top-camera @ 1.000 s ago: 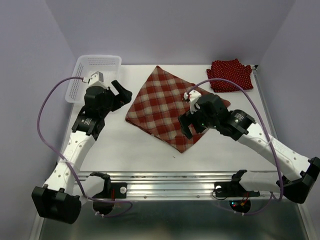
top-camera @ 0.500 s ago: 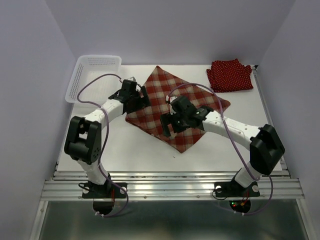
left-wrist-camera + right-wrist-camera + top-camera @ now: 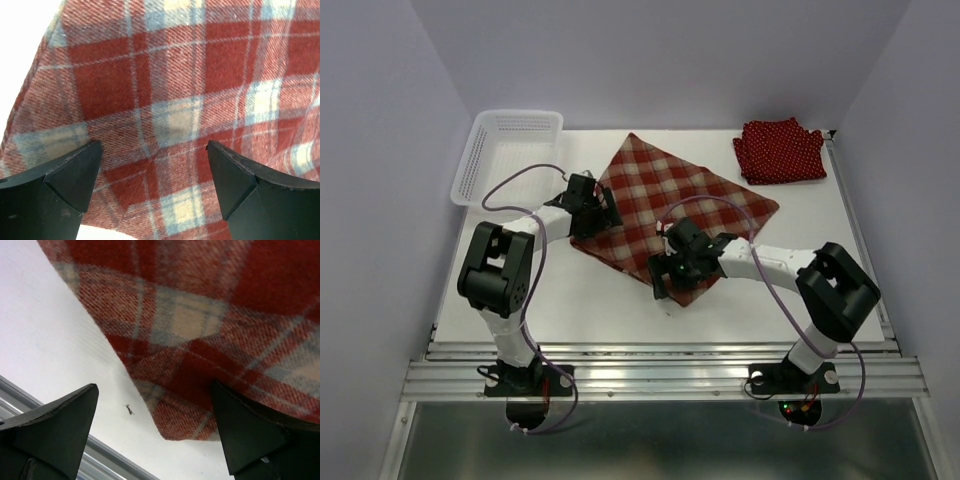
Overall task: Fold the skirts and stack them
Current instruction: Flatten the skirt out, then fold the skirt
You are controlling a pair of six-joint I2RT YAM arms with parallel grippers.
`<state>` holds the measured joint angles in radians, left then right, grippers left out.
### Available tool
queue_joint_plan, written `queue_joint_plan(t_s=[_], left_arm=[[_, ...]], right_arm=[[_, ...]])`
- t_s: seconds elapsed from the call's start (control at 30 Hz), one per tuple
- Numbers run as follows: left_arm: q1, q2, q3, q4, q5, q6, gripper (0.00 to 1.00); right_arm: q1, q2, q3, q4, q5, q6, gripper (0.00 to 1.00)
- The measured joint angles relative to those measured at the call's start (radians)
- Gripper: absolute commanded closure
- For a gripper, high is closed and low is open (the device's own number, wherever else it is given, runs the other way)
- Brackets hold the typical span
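The red-and-cream plaid skirt (image 3: 670, 200) lies flat as a diamond in the middle of the white table. My left gripper (image 3: 592, 208) hovers open over its left corner. In the left wrist view the plaid cloth (image 3: 165, 90) fills the space between both black fingers (image 3: 65, 185). My right gripper (image 3: 665, 282) is open, low at the skirt's near corner. In the right wrist view that corner (image 3: 200, 350) lies beside the right finger (image 3: 250, 440), with bare table under the left one. A folded dark red polka-dot skirt pile (image 3: 780, 150) sits at the back right.
A white lattice basket (image 3: 510, 150) stands at the back left corner. A small dark thread (image 3: 129, 410) lies on the table (image 3: 60, 340) by the skirt's near corner. The metal rail (image 3: 660, 375) runs along the near edge.
Both arms have stretched forward and come down onto the plaid skirt, the left from beside the basket to the left corner, the right to the near corner. Both grippers stayed open.
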<state>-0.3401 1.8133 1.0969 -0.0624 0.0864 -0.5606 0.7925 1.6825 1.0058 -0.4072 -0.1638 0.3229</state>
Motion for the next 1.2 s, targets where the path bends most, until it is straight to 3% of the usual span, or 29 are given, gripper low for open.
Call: queue_joint_plan(t_s=[0.23,0.5,0.67,0.8,0.87,0.93,1.07,1.13,1.2], left_arm=[[-0.045,-0.174,-0.217,0.041,0.023,-0.079,0.01],[-0.277,-0.505,-0.509,-0.026,0.081,-0.268,0.01],[-0.363,-0.695,-0.542,-0.163,0.066,-0.339,0.01],[-0.372,-0.836,-0.465,-0.301,-0.062,-0.356,0.01],[-0.372,-0.869,-0.411,-0.354,-0.139,-0.361,0.01],[-0.359,-0.906,-0.323,-0.422,-0.252,-0.37,0.01],[-0.288,-0.943,-0.26,-0.487,-0.394,-0.366,0.01],[-0.203,-0.962,-0.257,-0.501,-0.428,-0.339,0.01],[-0.044,-0.971,-0.257,-0.515,-0.443,-0.299,0.01]], right_arm=[[0.0,-0.156,-0.146,-0.078,0.113,0.146,0.0],[0.0,-0.448,-0.263,-0.402,0.299,0.385,0.0],[0.0,-0.573,-0.249,-0.472,0.317,0.37,0.0],[0.045,-0.595,-0.156,-0.466,0.29,0.311,0.0],[0.113,-0.57,-0.09,-0.454,0.312,0.301,0.0],[0.27,-0.489,0.022,-0.431,0.359,0.295,0.0],[0.512,-0.216,0.261,-0.364,0.471,0.285,0.0],[0.597,-0.025,0.406,-0.365,0.521,0.279,0.0],[0.641,0.14,0.515,-0.348,0.564,0.268,0.0]])
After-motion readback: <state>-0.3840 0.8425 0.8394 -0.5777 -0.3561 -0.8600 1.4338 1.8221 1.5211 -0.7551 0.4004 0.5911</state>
